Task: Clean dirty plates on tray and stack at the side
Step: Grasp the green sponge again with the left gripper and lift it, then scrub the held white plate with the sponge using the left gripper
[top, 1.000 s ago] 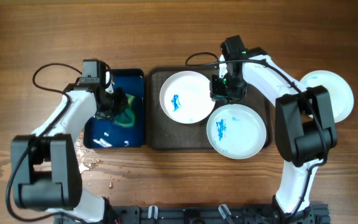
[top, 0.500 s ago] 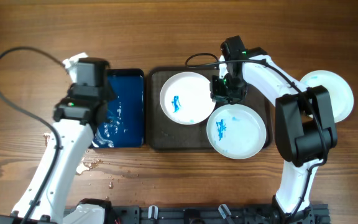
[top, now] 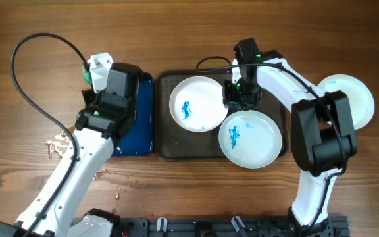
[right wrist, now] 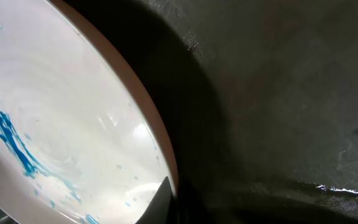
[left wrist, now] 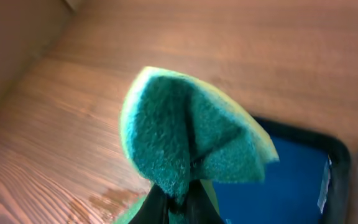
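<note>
Left claw (left wrist: 178,200), sponge (left wrist: 188,134) aloft, right claw (right wrist: 169,200) gripping plate (right wrist: 73,118)

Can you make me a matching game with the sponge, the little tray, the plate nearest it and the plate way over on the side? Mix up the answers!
Things:
1. sponge
2. small tray
3. upper-left plate
4. far-right plate

Clues:
A. on the table, off both trays
B. deep blue
C. pinched in the left gripper
D. lying in the big dark tray, blue smear on it

Pairs: 1-C, 2-B, 3-D, 4-A
</note>
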Tool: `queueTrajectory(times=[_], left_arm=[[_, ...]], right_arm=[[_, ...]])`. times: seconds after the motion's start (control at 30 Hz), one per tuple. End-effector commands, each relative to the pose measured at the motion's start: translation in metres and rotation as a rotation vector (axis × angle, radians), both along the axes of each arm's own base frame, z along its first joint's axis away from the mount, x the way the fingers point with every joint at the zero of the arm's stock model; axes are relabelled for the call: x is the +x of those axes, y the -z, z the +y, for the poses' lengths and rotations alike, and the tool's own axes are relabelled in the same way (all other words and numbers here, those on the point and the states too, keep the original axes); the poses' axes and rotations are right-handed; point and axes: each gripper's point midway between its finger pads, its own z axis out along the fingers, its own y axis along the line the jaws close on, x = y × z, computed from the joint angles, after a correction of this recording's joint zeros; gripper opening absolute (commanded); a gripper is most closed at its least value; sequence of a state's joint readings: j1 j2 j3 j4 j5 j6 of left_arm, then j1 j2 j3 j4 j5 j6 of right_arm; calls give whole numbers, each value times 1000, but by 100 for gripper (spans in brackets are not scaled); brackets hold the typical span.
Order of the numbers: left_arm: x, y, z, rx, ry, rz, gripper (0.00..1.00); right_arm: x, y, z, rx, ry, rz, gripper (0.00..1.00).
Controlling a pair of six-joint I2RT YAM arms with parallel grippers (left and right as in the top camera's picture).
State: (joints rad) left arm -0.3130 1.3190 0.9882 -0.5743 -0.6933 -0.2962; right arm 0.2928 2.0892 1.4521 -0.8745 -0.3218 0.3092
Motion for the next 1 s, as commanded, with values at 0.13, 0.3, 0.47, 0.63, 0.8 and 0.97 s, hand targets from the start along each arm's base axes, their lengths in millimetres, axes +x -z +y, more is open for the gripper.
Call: queueTrajectory(times=[0.13, 0.3, 0.47, 0.63, 0.8, 0.97], left_arm=[[-20, 75, -75, -510, 251, 333, 4], [-20, 105, -72, -692, 218, 430, 4], [-17, 106, -59, -728, 164, 419, 4], [-11, 91, -95, -906, 299, 392, 4], [-8, 81, -137, -969, 353, 375, 4], [-5, 89, -202, -973, 438, 364, 4]], right_arm=[[-5, 7, 0, 10, -14, 24, 5], [-5, 7, 0, 9, -14, 26, 4], [-5, 7, 0, 9, -14, 26, 5], [-5, 7, 0, 9, -14, 26, 5], [-5, 7, 0, 9, -14, 26, 5], [-5, 7, 0, 9, -14, 27, 5]])
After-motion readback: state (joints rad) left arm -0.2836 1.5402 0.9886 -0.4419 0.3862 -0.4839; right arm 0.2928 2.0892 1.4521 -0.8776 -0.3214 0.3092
